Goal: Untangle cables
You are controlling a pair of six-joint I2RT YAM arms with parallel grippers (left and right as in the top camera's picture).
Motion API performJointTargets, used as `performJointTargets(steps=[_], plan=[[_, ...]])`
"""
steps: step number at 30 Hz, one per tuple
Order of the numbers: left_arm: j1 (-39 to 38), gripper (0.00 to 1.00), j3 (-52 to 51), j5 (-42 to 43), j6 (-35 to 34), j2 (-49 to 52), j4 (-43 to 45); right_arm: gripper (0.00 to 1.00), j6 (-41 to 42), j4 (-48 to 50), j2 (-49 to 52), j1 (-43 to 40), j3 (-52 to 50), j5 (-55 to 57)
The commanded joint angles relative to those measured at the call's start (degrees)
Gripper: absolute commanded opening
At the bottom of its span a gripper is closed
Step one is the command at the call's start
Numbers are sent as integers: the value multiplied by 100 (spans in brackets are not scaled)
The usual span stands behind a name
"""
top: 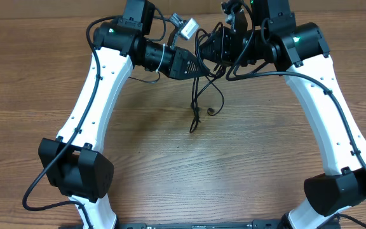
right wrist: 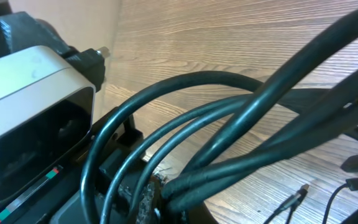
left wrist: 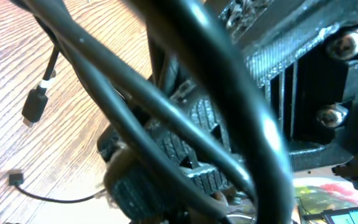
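Overhead shows the cables [top: 194, 108] bunched top-centre where the left tool [top: 194, 65] and right tool [top: 210, 54] meet, with loose ends hanging above the tabletop [top: 170, 165]. They look thin, light and floppy, so I'd grab near a plug end [left wrist: 35, 104]. Both wrist views are crowded by close cables, so I can't tell if either tool is clamped.

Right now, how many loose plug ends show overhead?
2: one plug end on the short curl, another at the cables' lowest tip. Others may be hidden higher up.
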Motion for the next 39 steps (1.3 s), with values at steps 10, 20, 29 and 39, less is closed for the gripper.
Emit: performJointTargets(steps=[10,20,29,39], plan=[[107,51,57,-1759,-629,-94,-260,4,-105,-466,15,-26,68,2190],[-160,47,57,-1043,-1279,-92,590,4,-57,-809,15,-11,68,2151],[-332,48,57,-1025,-1746,-92,1200,4,-59,-831,15,-26,68,1751],[-444,49,57,-1119,-2083,-74,1744,4,-57,-833,15,-26,68,1602]])
